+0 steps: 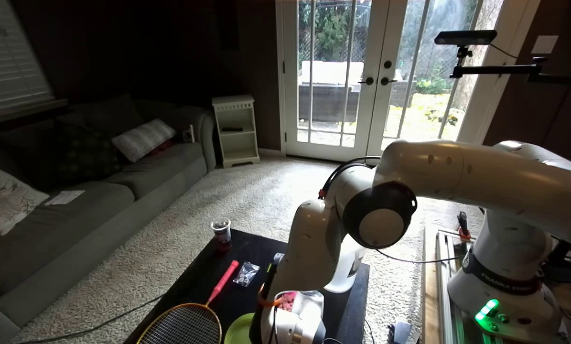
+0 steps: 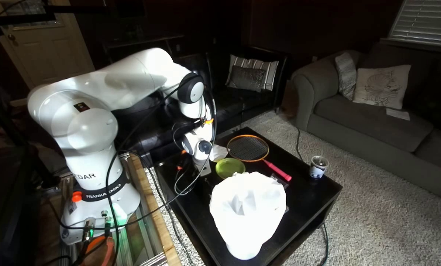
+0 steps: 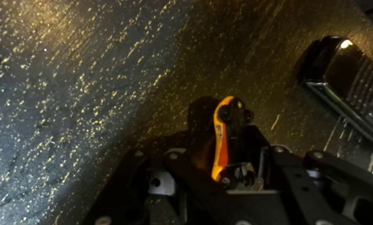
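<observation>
Racket, plate, cup and bin are sharing a dark table.
In an exterior view, the bin is standing near, the plate is lying beyond it, the racket is pointing its handle right, and the cup is standing by the right edge; far right, a sofa is holding cushions. In the wrist view, a remote is lying at right.

Low black table bore racket, green plate, white bin, cup near one corner, clear packet beside the racket's handle. Black remote lay there too; whether yellow toy car touched the surface was unclear.
</observation>
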